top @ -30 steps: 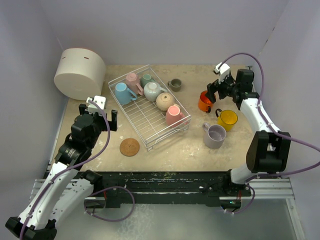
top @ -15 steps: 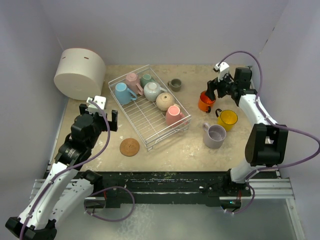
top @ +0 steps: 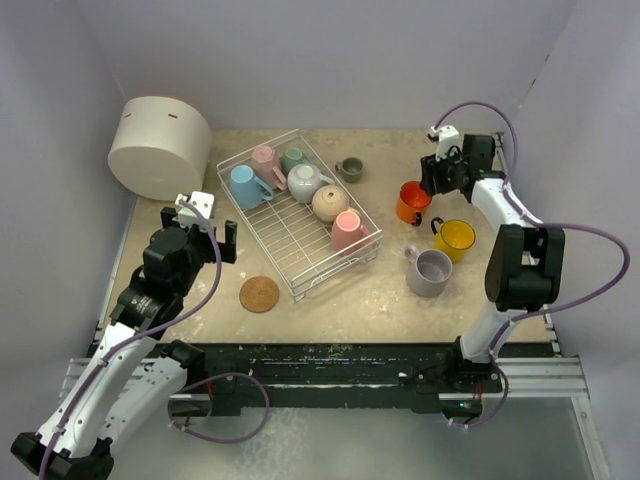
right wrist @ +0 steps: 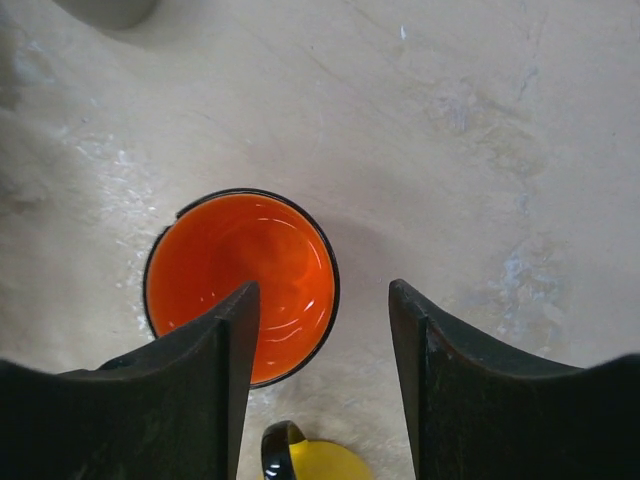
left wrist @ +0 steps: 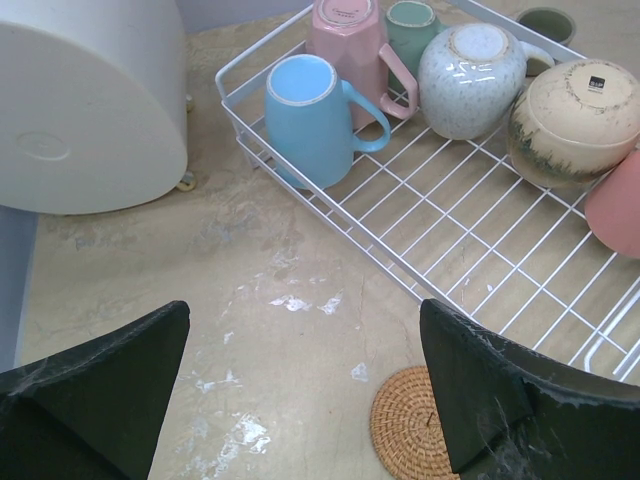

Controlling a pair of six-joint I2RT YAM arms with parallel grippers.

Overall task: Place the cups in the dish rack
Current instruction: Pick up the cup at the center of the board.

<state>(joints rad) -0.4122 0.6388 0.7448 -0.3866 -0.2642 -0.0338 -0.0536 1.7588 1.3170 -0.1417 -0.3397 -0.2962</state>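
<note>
One large white container [top: 160, 145] sits on the bench [top: 200, 300], just to the left of the dish rack [top: 291, 238]. Near the rack's left side hangs the left end effector [left wrist: 303, 320], released, its fingers spread wide with nothing between them. A single cork coaster [top: 260, 294] lies just off the rack's near corner.

There are ten cups in all. Six stand inside the rack: a light blue cup [top: 243, 186], a pink cup [top: 264, 157], a teal cup [top: 293, 160], a white cup [top: 304, 183], a beige cup [top: 330, 203] and a second pink cup [top: 347, 230] at the near end. The light blue, white and beige ones show their bases upward.

Four stand on the bench to the right of the rack. A small olive-grey cup [top: 350, 169] is just beside its far end. Farther right are an orange cup [top: 410, 203], a lilac cup [top: 430, 272] and a yellow cup [top: 455, 238], all mouth-up.

The right end effector [right wrist: 322, 300] is over the orange cup, partly spread and not clamped. One finger is above the cup's inside and the other is outside its wall.

The left wrist view cuts off the second pink cup and shows most of the olive-grey cup. A finger there also covers part of the coaster. The right wrist view shows just the handle and edge of the yellow cup. A grey shape in that view's top corner cannot be made out.
</note>
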